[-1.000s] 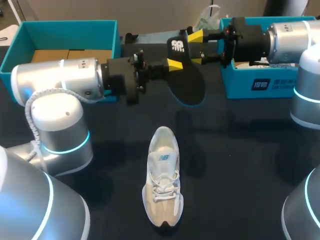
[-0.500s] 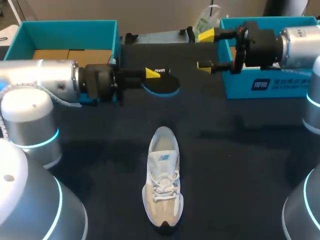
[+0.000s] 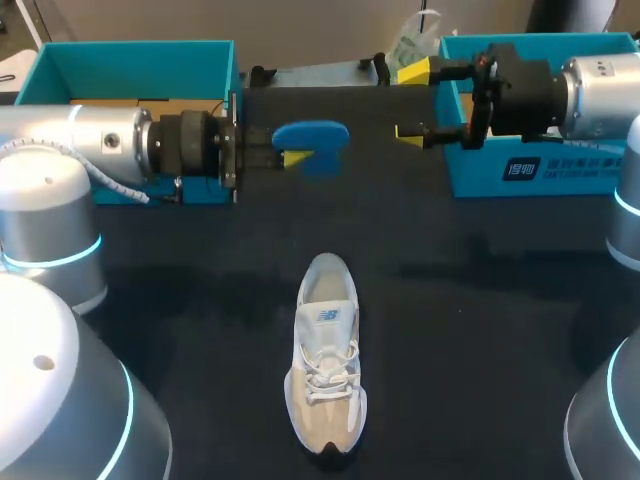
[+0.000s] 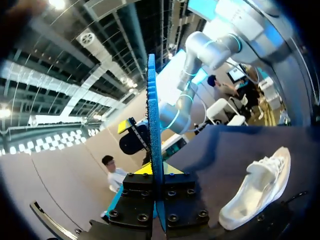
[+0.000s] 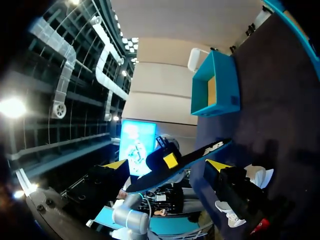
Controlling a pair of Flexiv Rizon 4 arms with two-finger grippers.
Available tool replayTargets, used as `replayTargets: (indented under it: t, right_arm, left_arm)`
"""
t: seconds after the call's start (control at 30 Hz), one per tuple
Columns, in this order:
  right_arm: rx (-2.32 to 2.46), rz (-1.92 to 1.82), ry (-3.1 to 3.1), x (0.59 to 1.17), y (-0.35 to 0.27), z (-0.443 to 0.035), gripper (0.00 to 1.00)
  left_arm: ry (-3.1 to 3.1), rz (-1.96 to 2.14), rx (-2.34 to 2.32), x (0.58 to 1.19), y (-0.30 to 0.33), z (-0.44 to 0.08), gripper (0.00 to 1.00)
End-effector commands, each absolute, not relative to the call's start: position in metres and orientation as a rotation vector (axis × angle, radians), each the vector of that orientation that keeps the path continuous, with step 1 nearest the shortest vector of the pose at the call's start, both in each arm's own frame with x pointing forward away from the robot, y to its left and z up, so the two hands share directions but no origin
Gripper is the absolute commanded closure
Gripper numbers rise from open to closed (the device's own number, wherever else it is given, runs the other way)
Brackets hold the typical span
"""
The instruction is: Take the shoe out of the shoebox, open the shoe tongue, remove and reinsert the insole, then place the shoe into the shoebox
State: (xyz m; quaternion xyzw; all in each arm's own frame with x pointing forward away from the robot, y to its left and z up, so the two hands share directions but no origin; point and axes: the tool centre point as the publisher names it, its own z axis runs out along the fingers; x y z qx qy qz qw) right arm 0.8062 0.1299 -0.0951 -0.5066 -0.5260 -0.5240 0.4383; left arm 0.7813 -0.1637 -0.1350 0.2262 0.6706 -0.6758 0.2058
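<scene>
Shoe (image 3: 325, 370) is unboxed on counter (image 3: 480, 300); insole (image 3: 312, 135) is clamped by left fingers (image 3: 293, 157); right fingers (image 3: 413, 71) spread, empty. Reinsertion, boxing outstanding.

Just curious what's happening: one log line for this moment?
left jaws: shut on insole | right jaws: open, empty | sneaker: upright on table

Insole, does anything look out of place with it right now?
Yes. The insole is outside the shoe, pinched in the left gripper above the table, on edge.
</scene>
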Motion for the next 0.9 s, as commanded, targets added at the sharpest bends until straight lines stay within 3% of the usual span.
replayTargets:
  t: [0.03, 0.23, 0.73, 0.9]
  right_arm:
    - [-1.262, -1.304, -1.307, 0.806, 0.131, -0.095, 0.0]
    - [-1.262, -1.304, -1.307, 0.806, 0.131, -0.095, 0.0]
    - [-1.262, -1.304, -1.307, 0.806, 0.131, -0.095, 0.0]
    - [-1.262, -1.304, -1.307, 0.806, 0.131, -0.095, 0.0]
  left_arm:
    - [2.163, -2.128, 0.267, 0.783, -0.159, -0.13, 1.0]
    - [2.371, -2.231, -0.081, 0.777, -0.164, -0.132, 1.0]
    - [2.416, -2.197, -0.084, 0.776, -0.166, -0.134, 1.0]
    - [2.553, -2.279, -0.432, 0.773, -0.169, -0.144, 1.0]
